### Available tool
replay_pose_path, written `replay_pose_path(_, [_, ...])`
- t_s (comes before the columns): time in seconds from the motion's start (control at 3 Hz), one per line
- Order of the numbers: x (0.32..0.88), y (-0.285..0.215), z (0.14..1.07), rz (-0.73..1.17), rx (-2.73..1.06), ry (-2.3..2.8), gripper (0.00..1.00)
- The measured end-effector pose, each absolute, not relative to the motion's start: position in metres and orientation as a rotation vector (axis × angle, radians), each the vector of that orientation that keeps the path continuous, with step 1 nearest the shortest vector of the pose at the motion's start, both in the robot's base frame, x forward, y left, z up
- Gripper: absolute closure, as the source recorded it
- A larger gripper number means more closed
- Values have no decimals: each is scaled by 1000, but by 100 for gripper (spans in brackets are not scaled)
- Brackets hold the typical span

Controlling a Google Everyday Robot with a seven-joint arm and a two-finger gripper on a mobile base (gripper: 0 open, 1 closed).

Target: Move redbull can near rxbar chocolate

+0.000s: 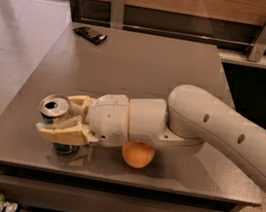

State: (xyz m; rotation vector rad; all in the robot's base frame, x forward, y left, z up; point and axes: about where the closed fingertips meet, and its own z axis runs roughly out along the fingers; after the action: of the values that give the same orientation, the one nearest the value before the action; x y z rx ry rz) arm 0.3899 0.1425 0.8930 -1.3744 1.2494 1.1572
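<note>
The redbull can (55,110) stands upright near the table's front left corner, its silver top showing. My gripper (62,119) reaches in from the right, its cream fingers (62,133) shut on the can's sides. The rxbar chocolate (89,34), a flat dark bar, lies at the table's far left corner, well away from the can.
An orange (137,155) sits on the grey table (144,69) just under my wrist, right of the can. A wooden wall and metal brackets run behind the table. Small items lie on the floor at the front left and front right.
</note>
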Motion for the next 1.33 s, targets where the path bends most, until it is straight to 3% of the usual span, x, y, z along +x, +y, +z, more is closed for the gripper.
replay_pose_path(0.67, [421, 133, 905, 1173, -1356, 1261, 100])
replay_pose_path(1.33, [554, 116, 939, 1214, -1320, 1364, 100])
